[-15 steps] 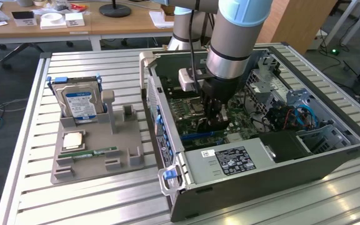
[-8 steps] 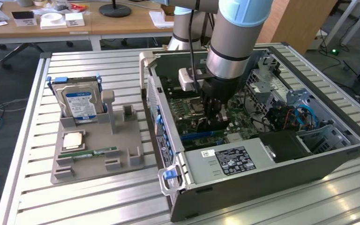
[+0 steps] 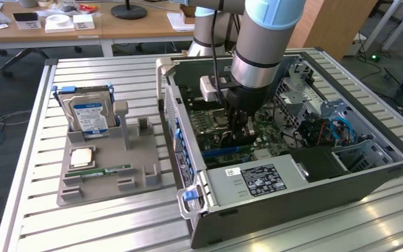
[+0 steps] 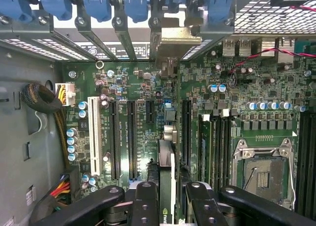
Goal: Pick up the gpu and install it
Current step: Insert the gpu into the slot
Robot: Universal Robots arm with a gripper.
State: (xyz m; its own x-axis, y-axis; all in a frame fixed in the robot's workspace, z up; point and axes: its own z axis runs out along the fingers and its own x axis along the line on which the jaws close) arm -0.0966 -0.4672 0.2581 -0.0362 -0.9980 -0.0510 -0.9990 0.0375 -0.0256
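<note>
The 2 fingers are partly closed and clamp the gpu between them. The gripper holds it on edge, so the card appears as a thin dark strip that runs away from the fingertips. At its far end, the silver bracket is at the rear wall of the case, under a row of blue latches.

Under the fingers lies the board. The 2 long black slots are just beside the card on one side, and the socket is further away on the other side. The card hides whatever lies directly below it, so I cannot tell if its lower edge is already seated.

In the exterior view the gripper is deep inside the case. The tray with the drive is well apart from it, outside the case.

I judge that the pick-up is done and the install step is in hand. This step calls for a card that is upright and parallel to its slot, with the bracket in the rear opening, and for a straight, even push down.
</note>
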